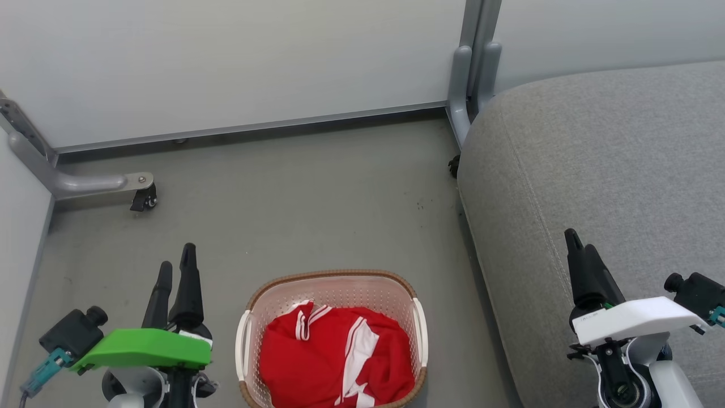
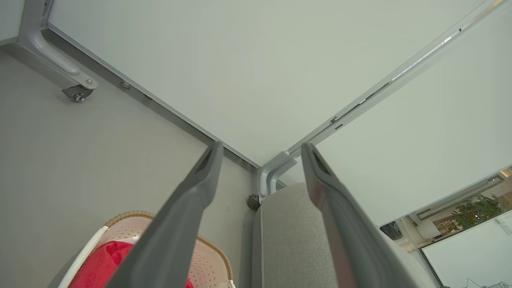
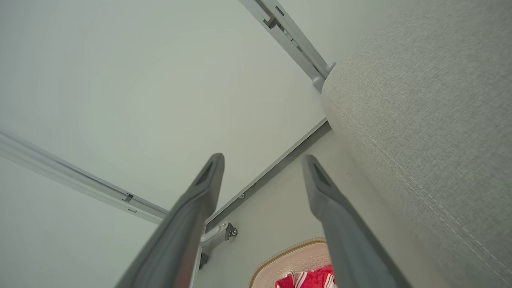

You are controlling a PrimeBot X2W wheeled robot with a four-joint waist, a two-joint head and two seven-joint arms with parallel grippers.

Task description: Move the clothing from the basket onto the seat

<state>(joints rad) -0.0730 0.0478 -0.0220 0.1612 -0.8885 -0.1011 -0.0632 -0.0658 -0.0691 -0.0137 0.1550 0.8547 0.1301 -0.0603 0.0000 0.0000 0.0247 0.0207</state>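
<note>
Bright, even, diffuse light fills all three views, with no hard glare on the white partition panels (image 1: 226,62). Shadows are faint and soft: a dim band on the grey floor (image 1: 317,192) along the edge of the seat (image 1: 612,158), and slight shade around the basket (image 1: 334,274). The head view is sharp throughout. In the wrist views the left gripper (image 2: 260,149) and right gripper (image 3: 262,159) look soft close to the lens, and the wide angle splays the panel rails towards the edges

Left pincer (image 1: 176,258) low at left, right pincer (image 1: 580,242) low at right, both empty, fingers apart.
</note>
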